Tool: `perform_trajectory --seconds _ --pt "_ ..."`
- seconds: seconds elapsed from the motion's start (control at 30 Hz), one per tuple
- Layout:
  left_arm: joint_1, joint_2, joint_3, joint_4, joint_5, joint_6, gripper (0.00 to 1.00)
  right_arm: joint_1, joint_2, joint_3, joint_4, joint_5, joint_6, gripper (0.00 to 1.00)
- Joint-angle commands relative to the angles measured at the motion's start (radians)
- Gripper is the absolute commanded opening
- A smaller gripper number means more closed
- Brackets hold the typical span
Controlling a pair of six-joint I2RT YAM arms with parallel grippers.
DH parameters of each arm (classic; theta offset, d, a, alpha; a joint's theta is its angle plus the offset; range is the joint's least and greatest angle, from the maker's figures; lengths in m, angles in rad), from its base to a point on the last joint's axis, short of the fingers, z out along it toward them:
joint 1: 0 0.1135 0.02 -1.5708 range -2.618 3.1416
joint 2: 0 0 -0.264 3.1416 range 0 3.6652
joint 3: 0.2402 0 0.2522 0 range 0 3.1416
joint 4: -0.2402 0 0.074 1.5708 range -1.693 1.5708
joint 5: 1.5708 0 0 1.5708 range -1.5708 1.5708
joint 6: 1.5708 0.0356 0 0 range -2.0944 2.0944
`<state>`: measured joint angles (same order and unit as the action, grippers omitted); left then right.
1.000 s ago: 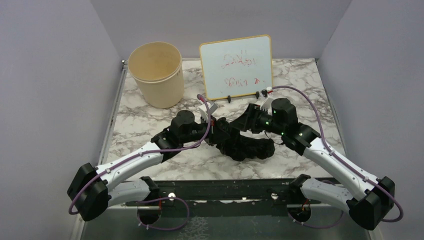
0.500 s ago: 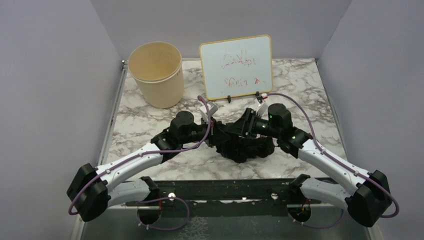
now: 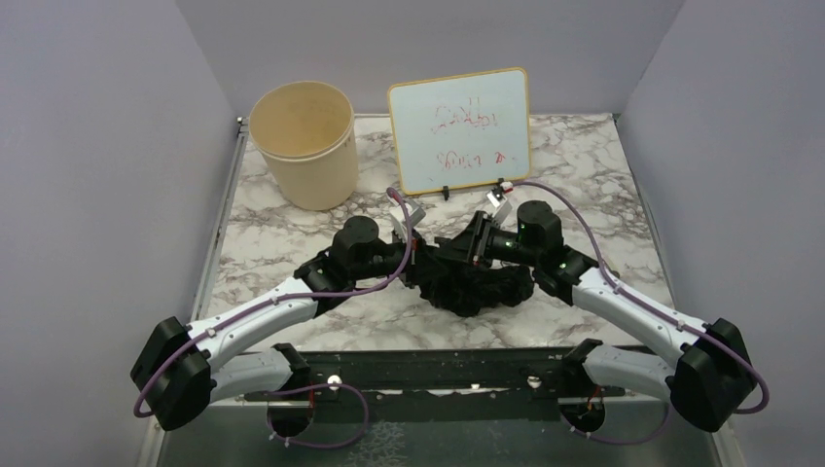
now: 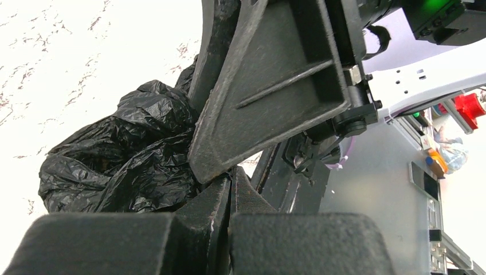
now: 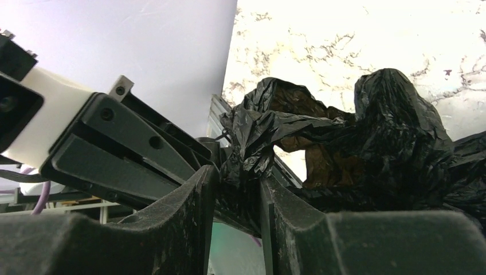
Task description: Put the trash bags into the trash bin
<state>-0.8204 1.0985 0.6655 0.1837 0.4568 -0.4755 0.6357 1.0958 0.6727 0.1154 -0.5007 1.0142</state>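
Holding: one black trash bag [image 3: 479, 282], crumpled on the bench [image 3: 272, 243], well apart from the cream trash bin [image 3: 304, 146]. My right end effector [image 5: 238, 189] is still closing around a fold; my left end effector [image 4: 229, 192] is closed tight beside it.

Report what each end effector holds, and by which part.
Right end effector holds nothing yet, still closing around a bunched fold of the trash bag. Left end effector is shut; any hold is unclear.

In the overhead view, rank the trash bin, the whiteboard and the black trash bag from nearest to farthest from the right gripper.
1. The trash bag, bunched mid-table right at the right gripper.
2. The whiteboard, standing just behind.
3. The trash bin, at the back left.
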Motion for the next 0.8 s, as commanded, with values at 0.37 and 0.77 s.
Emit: perform_trajectory --seconds 0.37,0.77 --pt "-0.007 -0.025 0.056 -0.014 0.045 0.061 0.00 0.004 0.024 0.039 0.012 -0.105 -0.065 0.34" --pt "-0.007 0.001 0.084 -0.028 0.004 0.042 0.49 -0.008 -0.020 0.042 0.008 0.005 -0.031 0.00"
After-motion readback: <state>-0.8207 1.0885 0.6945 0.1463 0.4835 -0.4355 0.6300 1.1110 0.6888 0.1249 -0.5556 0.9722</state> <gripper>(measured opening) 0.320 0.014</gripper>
